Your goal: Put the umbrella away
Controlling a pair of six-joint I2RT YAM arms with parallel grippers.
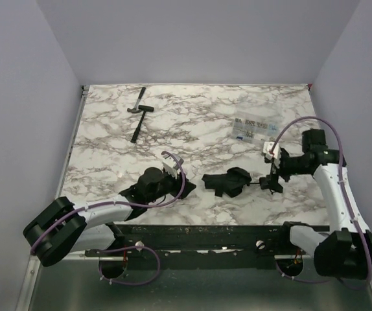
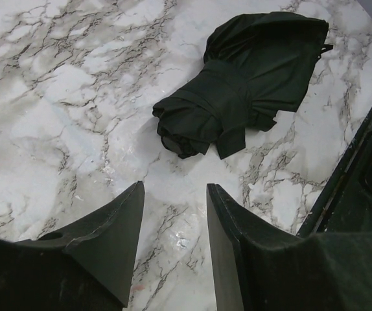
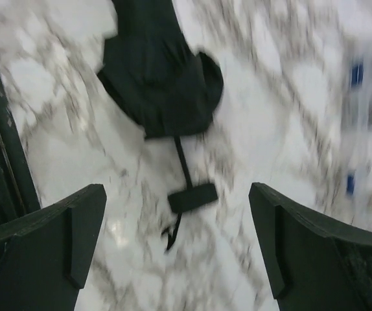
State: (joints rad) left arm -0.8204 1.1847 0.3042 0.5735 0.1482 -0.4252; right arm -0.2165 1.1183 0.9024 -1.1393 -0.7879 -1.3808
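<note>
Loosely bundled, the umbrella (image 1: 228,182) lay near the front edge of the marble table (image 1: 205,123) — untouched.
Left gripper (image 2: 174,188) hovered just short of the folded canopy (image 2: 251,71), jaws partly parted and empty; right gripper (image 3: 177,189) stood spread wide, facing the handle (image 3: 193,197) — grasping nothing.

Umbrella (image 2: 244,84) lies bundled, seemingly strapped, beyond the parted tool (image 2: 175,188).

Top view: down onto the table (image 1: 192,123) from behind the arms. Wrist views: close, each facing the umbrella (image 2: 244,78) ahead of left hand (image 2: 174,188), right hand (image 3: 177,191).
</note>
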